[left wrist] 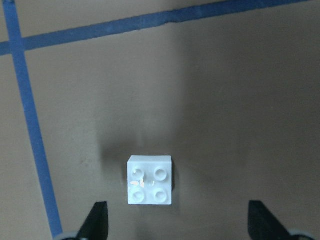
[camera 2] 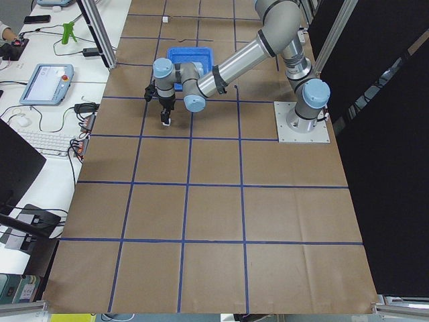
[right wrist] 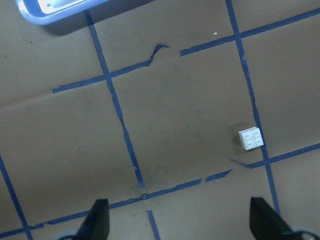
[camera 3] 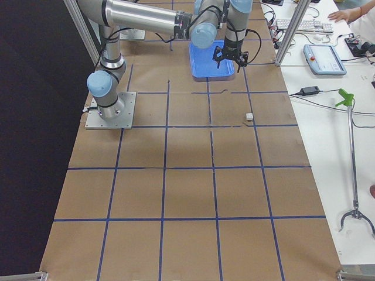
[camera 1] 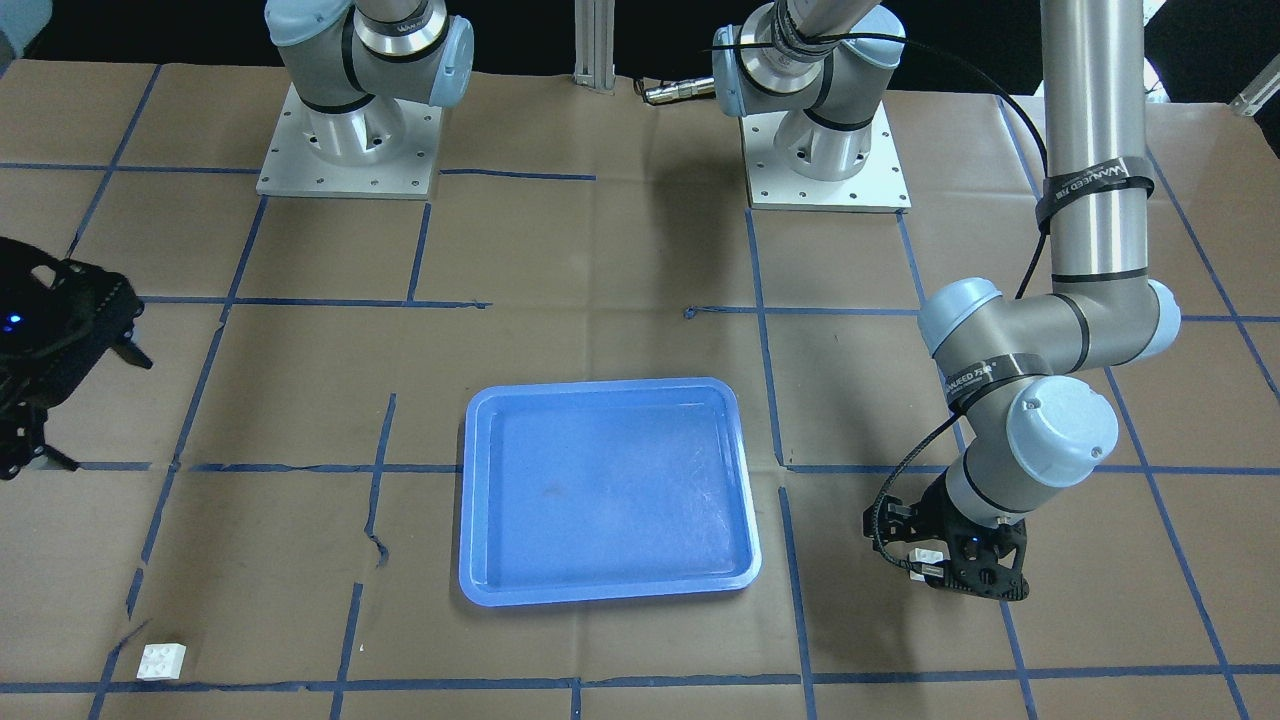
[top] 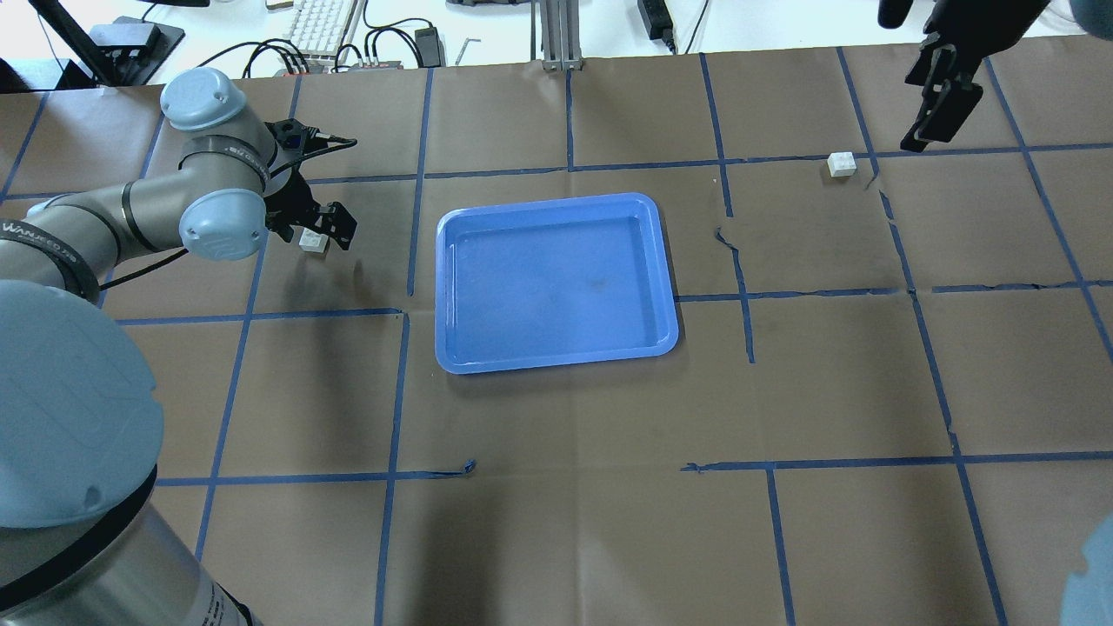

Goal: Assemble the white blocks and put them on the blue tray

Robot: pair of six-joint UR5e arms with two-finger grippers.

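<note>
One white block (left wrist: 150, 180) lies studs-up on the brown paper, left of the blue tray (top: 556, 278). My left gripper (left wrist: 178, 225) is open, hovering just over this block (top: 311, 242) with a finger on each side and not touching it. It also shows in the front view (camera 1: 922, 556). The other white block (top: 841, 163) lies far right of the tray, seen in the right wrist view (right wrist: 251, 138) and the front view (camera 1: 161, 661). My right gripper (right wrist: 180, 222) (top: 935, 113) is open and empty, high above the table near that block. The tray (camera 1: 600, 490) holds nothing.
The table is covered in brown paper with a blue tape grid, torn in places (top: 735, 252). Both arm bases (camera 1: 350, 150) stand at the robot's side. A keyboard and cables (top: 322, 26) lie beyond the far edge.
</note>
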